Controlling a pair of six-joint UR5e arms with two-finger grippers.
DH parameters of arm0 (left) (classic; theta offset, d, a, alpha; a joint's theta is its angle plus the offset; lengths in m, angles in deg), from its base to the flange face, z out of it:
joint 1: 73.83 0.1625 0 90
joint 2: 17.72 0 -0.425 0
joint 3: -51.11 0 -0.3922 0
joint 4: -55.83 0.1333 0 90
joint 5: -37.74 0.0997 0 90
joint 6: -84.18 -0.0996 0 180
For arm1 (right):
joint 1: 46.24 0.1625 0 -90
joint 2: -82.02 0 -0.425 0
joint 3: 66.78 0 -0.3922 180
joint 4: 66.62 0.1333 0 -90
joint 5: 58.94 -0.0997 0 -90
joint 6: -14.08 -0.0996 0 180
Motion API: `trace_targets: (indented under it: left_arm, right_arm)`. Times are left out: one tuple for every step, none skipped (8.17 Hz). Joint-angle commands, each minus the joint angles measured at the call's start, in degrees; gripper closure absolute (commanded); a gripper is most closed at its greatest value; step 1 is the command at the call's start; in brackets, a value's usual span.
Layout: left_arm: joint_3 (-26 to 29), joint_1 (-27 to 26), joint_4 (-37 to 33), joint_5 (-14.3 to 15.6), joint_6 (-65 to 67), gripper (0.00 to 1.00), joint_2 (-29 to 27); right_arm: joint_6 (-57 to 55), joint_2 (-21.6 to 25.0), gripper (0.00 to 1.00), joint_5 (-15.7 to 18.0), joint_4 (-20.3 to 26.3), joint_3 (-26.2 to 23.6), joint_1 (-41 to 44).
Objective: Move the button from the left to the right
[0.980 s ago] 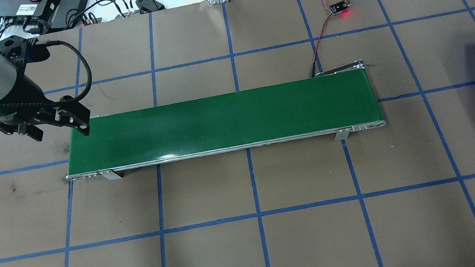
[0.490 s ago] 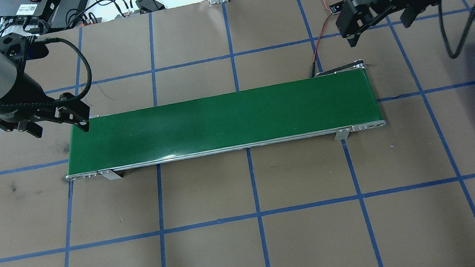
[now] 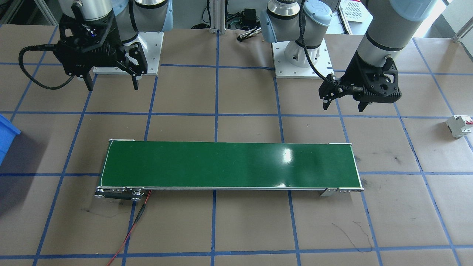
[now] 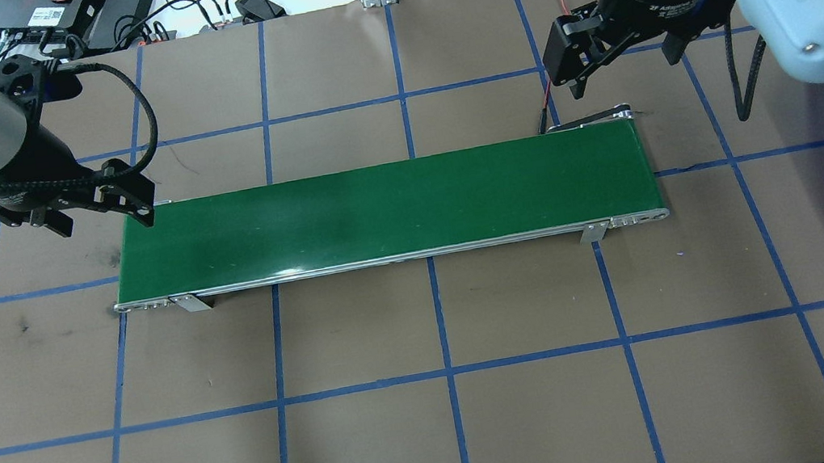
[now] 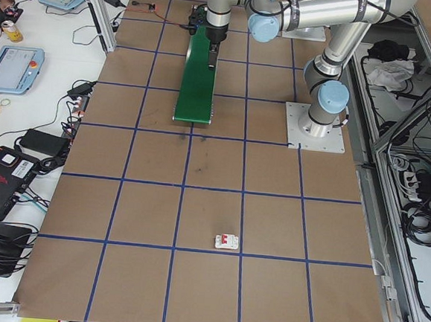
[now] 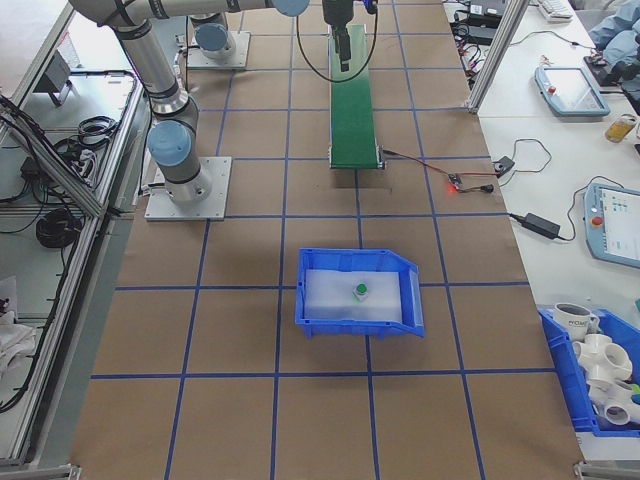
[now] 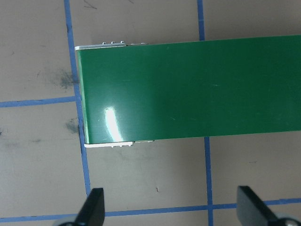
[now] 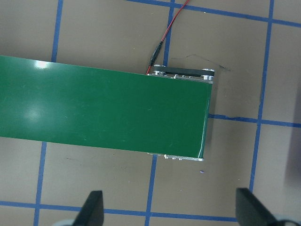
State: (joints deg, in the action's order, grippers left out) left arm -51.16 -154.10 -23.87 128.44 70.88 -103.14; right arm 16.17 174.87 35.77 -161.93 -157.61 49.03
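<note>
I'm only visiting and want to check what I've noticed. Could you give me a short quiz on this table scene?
1. True or false: something is lying on the green belt.
2. Multiple choice: where is the green-capped button? A) in the blue bin; B) on the belt; C) held by a tool.
3. Fill in the blank: the left tool and the right tool both have their jaws ____.

Key: 1 false, the belt is bare; 2 A; 3 open.
</note>
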Motion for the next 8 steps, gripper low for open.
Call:
trace_targets:
  left_arm:
    - [0.1,-0.1,0.0,-0.5,0.0,0.0,-0.3]
    - [0.0,-0.1,0.0,0.1,-0.1,0.0,-0.3]
    - [0.1,0.0,-0.1,0.3,-0.2,0.0,-0.2]
    - [0.0,0.0,-0.4,0.3,-0.3,0.0,0.0]
    - [0.0,0.1,-0.4,0.3,-0.6,0.0,0.0]
    - [0.1,0.1,-0.4,0.3,-0.6,0.0,0.1]
    - [0.0,0.1,-0.3,0.2,-0.6,0.0,0.2]
    - [0.0,0.1,-0.1,0.2,-0.6,0.0,0.0]
  right_arm:
    - [-0.2,-0.1,0.0,0.3,0.0,0.0,0.2]
    - [-0.2,-0.1,0.0,0.4,0.0,0.0,0.2]
    - [-0.3,-0.2,0.0,0.1,0.0,0.0,0.2]
    - [-0.3,-0.3,0.0,0.2,0.0,0.0,0.2]
    - [-0.3,-0.2,0.0,0.7,0.1,0.0,0.1]
    - [-0.3,-0.2,0.0,0.6,0.1,0.0,0.2]
    - [-0.3,-0.2,0.0,0.1,0.0,0.0,0.1]
    - [-0.3,-0.2,0.0,0.2,0.0,0.0,0.1]
